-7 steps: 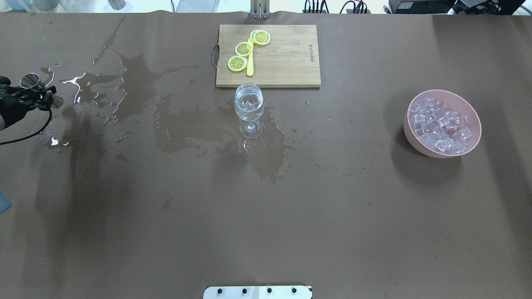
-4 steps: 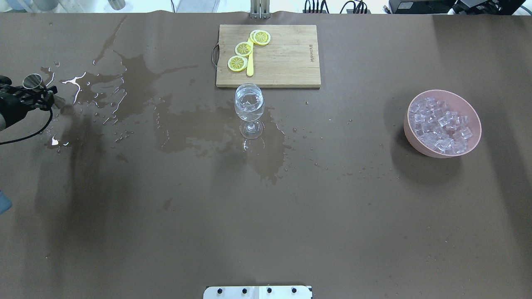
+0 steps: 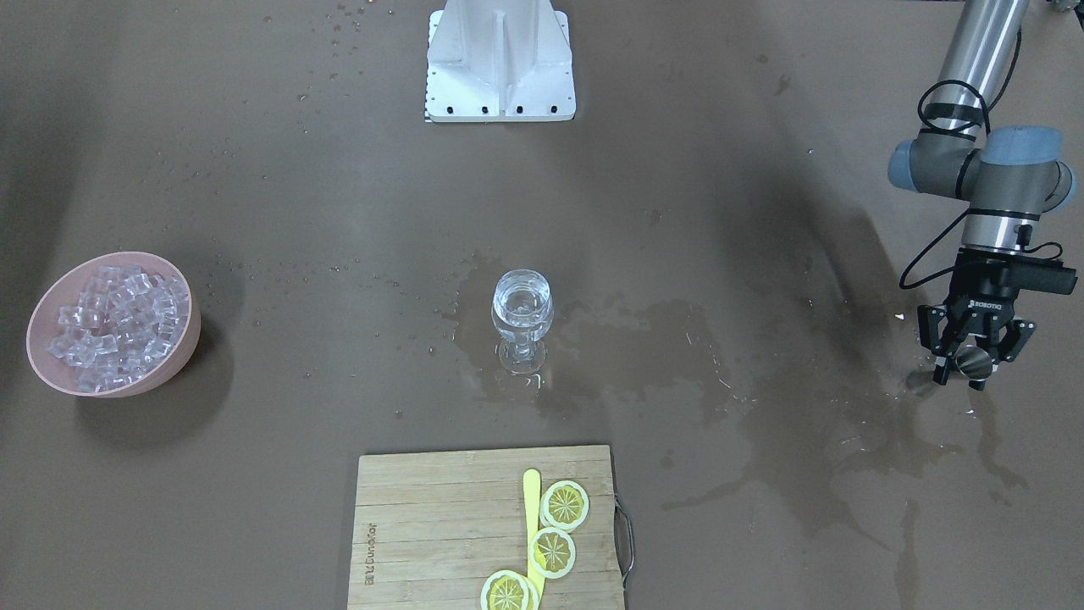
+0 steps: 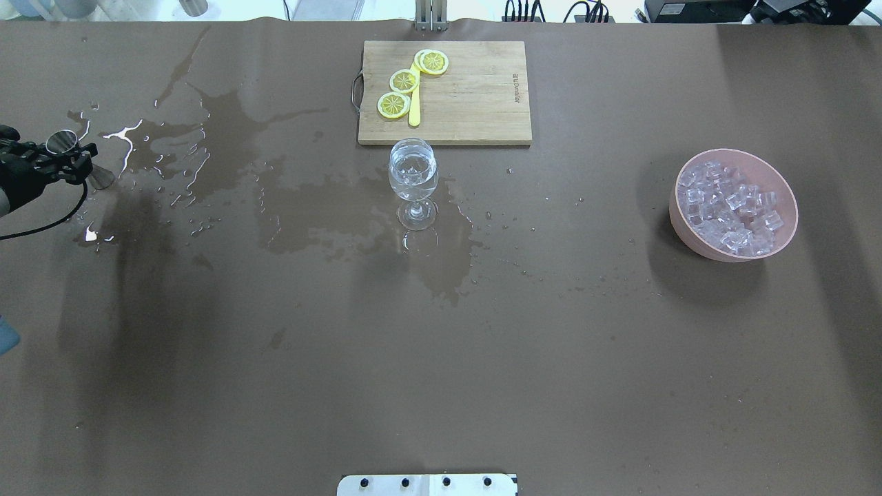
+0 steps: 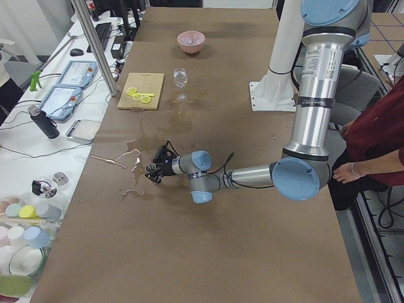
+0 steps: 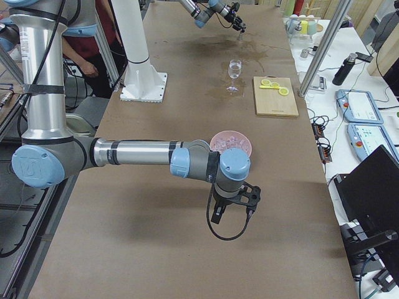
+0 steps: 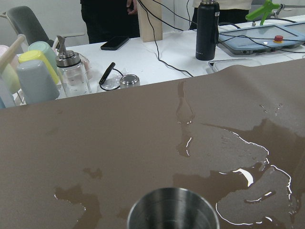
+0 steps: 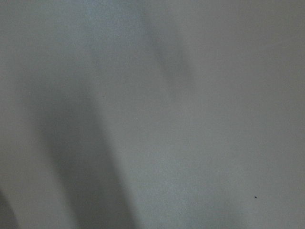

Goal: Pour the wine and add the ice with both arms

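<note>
A wine glass (image 4: 413,172) with clear wine in its bowl stands mid-table, also in the front view (image 3: 522,309). A pink bowl (image 4: 785,234) holds several ice cubes (image 4: 730,207) at the right. My left gripper (image 4: 69,160) is at the table's far left, opening around a small steel jigger (image 4: 62,142). It holds the jigger upright, low over a wet patch, as the front view (image 3: 961,377) also shows. The jigger's rim (image 7: 172,210) fills the bottom of the left wrist view. My right gripper (image 6: 232,215) hangs near the table's right end; it is open.
A wooden cutting board (image 4: 475,103) with three lemon slices (image 4: 404,81) and a yellow knife lies behind the glass. Spilled liquid (image 4: 207,151) spreads from the left end to the glass. The white stand base (image 3: 500,63) sits at the robot's edge.
My left gripper has opened slightly around the jigger. The glass, bowl and board have not moved.
</note>
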